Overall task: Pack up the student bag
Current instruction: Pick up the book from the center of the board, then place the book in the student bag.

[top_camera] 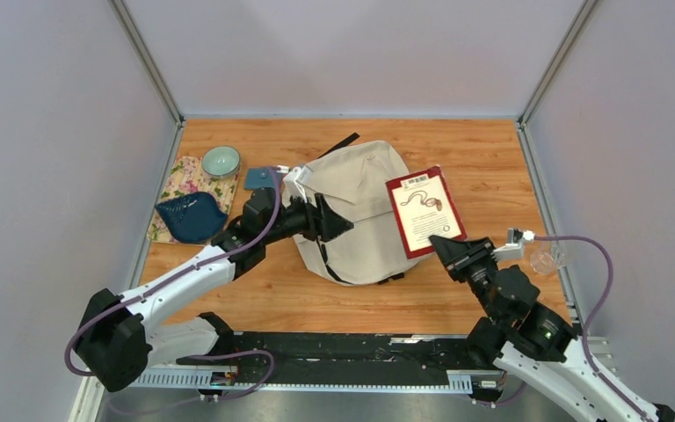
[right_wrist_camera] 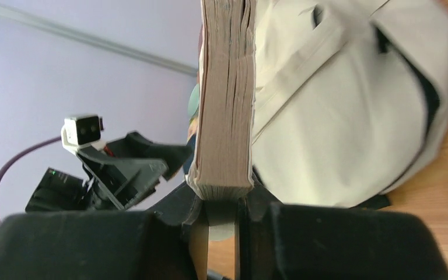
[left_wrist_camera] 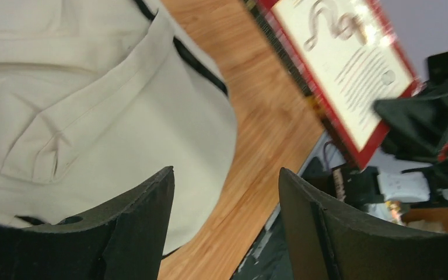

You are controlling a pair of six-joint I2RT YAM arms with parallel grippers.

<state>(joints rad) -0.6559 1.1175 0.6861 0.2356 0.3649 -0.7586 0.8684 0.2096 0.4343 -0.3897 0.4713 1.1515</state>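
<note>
White arms (top_camera: 180, 280), purple cables (top_camera: 571, 237), black left tool (top_camera: 348, 228), right tool (top_camera: 435, 240)

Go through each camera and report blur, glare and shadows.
Top external: even light, sharp, only a soft shadow beside the student bag. Left wrist: the red-bordered book is smeared, with glare on its cover; the left gripper looks dark and soft. Right wrist: page edges crisp, the right gripper a dark blur up close.
</note>
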